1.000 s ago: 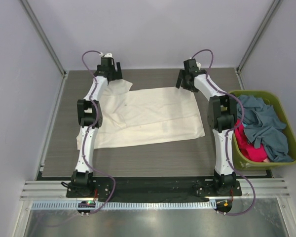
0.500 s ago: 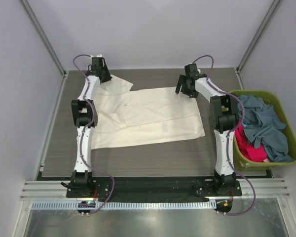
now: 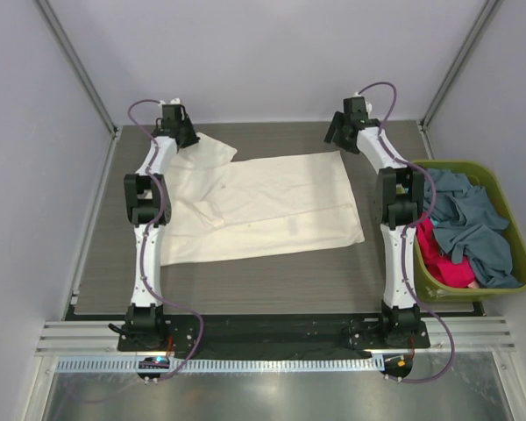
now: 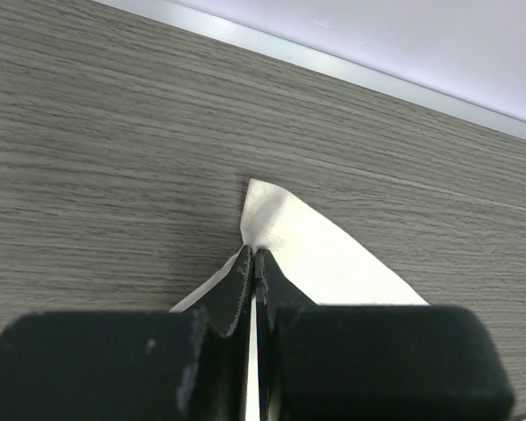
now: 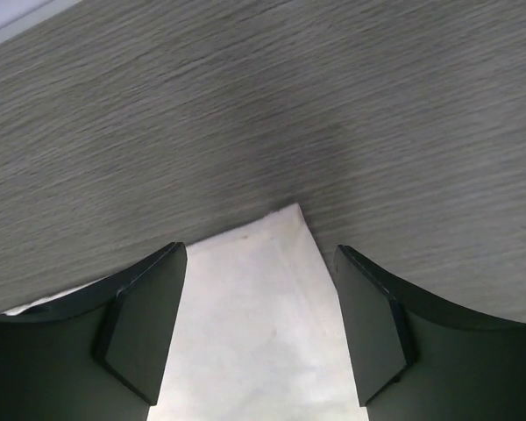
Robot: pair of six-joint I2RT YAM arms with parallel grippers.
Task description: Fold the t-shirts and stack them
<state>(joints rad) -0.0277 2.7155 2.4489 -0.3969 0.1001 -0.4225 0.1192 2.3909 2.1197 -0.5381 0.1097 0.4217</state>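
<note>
The surface [image 3: 245, 281] is a grey board with a fine wood grain, and it fills the floor of a small booth. Plain pale walls [image 3: 263, 53] close the booth at the back and on both sides. Slanted metal posts [image 3: 74, 61] stand in the two far corners. Along the near edge runs a silver aluminium rail [image 3: 272, 361], which carries the bases of the two arms. In front of it lies a shiny metal sheet [image 3: 272, 399].

A large cream cotton t-shirt [image 3: 272, 206] lies spread almost flat in the middle of the surface. One sleeve part is turned toward the far left corner, and there are some soft creases on its left side.

The left hand [image 3: 181, 132] is at this far left corner. In its wrist view the left hand [image 4: 252, 263] is pressed together on a pointed corner of the cream cloth [image 4: 316, 254], with the fingers meeting on the fabric.

The right hand [image 3: 344, 132] is at the far right corner of the shirt. In its own view the right hand [image 5: 261, 254] stands wide apart, with the corner of the cream cloth [image 5: 263, 316] between the two fingers. I cannot tell if they touch it.

At the right edge of the surface stands an olive-green plastic basket [image 3: 456, 163]. It holds a crumpled slate grey-blue t-shirt [image 3: 473, 219] on top and a red-pink t-shirt [image 3: 443, 261] below it.
</note>
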